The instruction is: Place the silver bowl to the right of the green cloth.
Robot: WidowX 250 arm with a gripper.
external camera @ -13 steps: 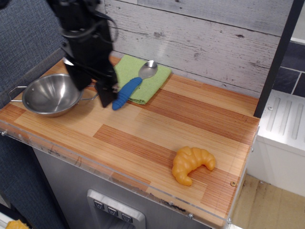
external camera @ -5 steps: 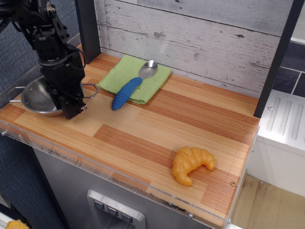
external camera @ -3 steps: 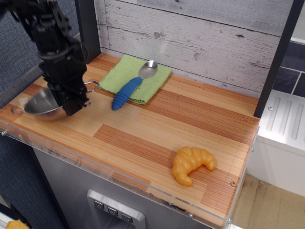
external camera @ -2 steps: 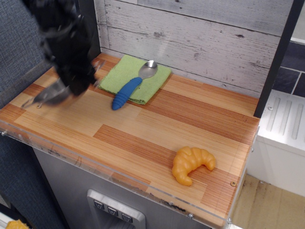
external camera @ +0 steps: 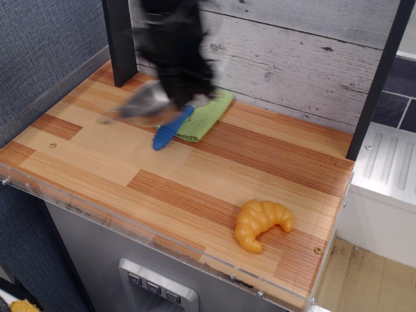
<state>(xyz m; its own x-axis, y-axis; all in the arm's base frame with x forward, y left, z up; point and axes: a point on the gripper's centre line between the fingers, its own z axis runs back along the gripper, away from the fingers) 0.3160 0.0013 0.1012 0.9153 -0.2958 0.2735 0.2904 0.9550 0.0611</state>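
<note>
The silver bowl (external camera: 144,104) is a motion-blurred grey shape held above the wooden counter, over the left part of the green cloth (external camera: 207,118). My black gripper (external camera: 182,91) is blurred too; it is shut on the bowl's right side and covers most of the cloth. Only the cloth's right and front edges show, at the back of the counter by the wall.
A spoon with a blue handle (external camera: 170,129) lies on the cloth's front edge, its metal head hidden by the gripper. An orange croissant (external camera: 260,223) lies near the front right. A black post (external camera: 120,42) stands at the back left. The plank wall (external camera: 292,58) runs behind.
The gripper took hold of the bowl at the counter's left end, lifted it and carried it fast to the right, so that it is over the cloth now.
</note>
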